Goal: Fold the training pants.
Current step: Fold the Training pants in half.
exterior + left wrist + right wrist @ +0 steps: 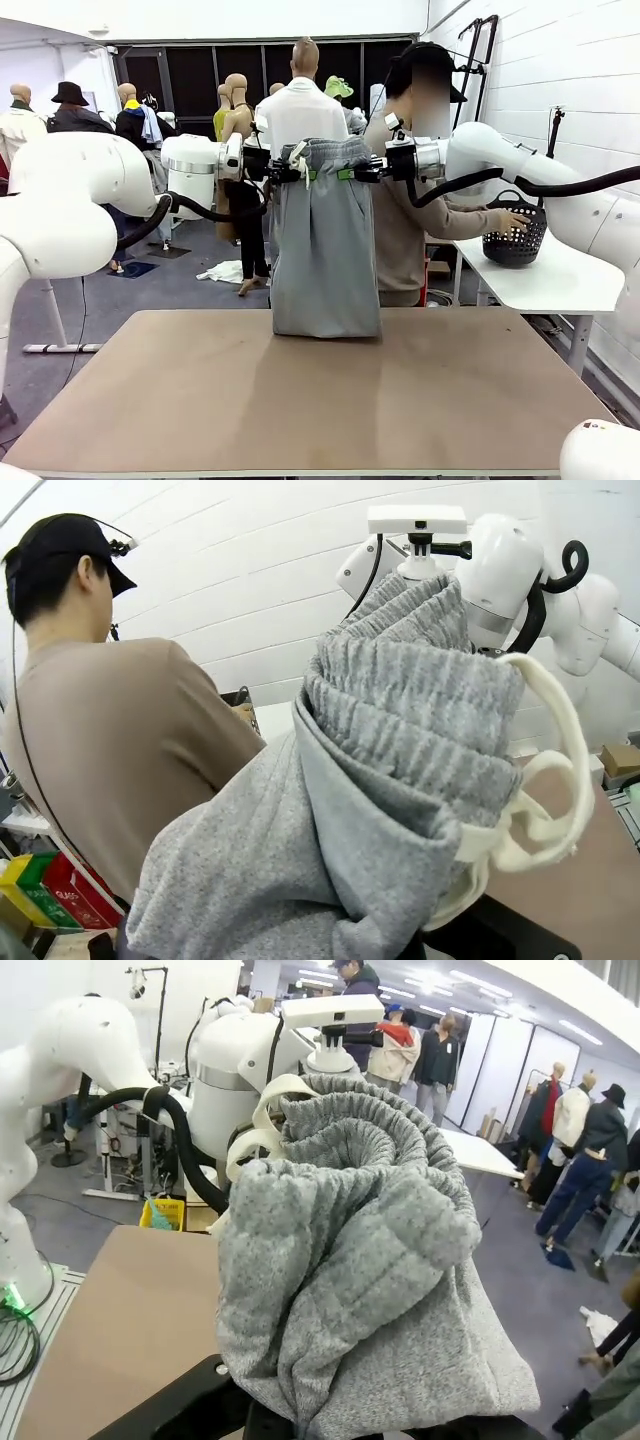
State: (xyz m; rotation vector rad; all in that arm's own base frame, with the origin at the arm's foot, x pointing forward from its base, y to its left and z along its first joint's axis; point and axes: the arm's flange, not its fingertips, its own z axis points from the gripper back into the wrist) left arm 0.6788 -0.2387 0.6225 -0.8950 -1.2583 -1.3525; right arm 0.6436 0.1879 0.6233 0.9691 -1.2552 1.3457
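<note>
The light grey training pants [325, 250] hang in the air above the far edge of the table [300, 400], held by the gathered waistband. My left gripper [296, 172] is shut on the waistband's left end and my right gripper [352, 172] is shut on its right end, both at the same height. The lower end of the pants rests on the table. In the left wrist view the bunched waistband [420, 710] and white drawstring [560, 780] sit close to the camera. The right wrist view shows the grey cloth [360, 1260] draped over my fingers, hiding them.
A person in a beige-brown sweater [405, 240] stands behind the pants, turned to a white side table [540, 275] at the right, a hand on a black basket [515, 235]. The near part of the brown table lies bare.
</note>
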